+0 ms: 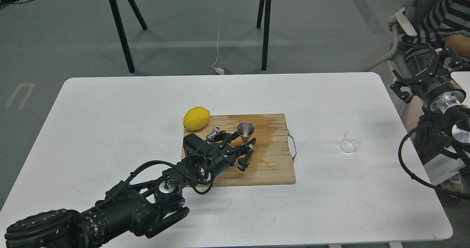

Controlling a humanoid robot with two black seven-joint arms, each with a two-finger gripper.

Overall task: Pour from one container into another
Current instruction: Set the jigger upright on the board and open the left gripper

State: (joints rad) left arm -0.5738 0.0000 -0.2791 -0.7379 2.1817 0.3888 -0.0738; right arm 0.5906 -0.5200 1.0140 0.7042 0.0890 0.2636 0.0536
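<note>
The steel jigger (245, 129) stands upright on the wooden cutting board (273, 160), to the right of the lemon. My left gripper (246, 154) lies low over the board just in front of it, open. Its far finger (251, 143) reaches the jigger's lower cone and hides part of it; the jigger's lower part sits between the fingers. The small clear glass cup (350, 141) rests on the white table (110, 130) well to the right of the board, with no gripper near it. My right gripper (405, 88) hangs off the table's right edge, dark and end-on.
A yellow lemon (196, 118) sits at the board's back left corner. The board has a metal handle (292, 145) on its right side. A seated person (437, 16) is beyond the table's far right corner. Black trestle legs (121, 31) stand behind the table.
</note>
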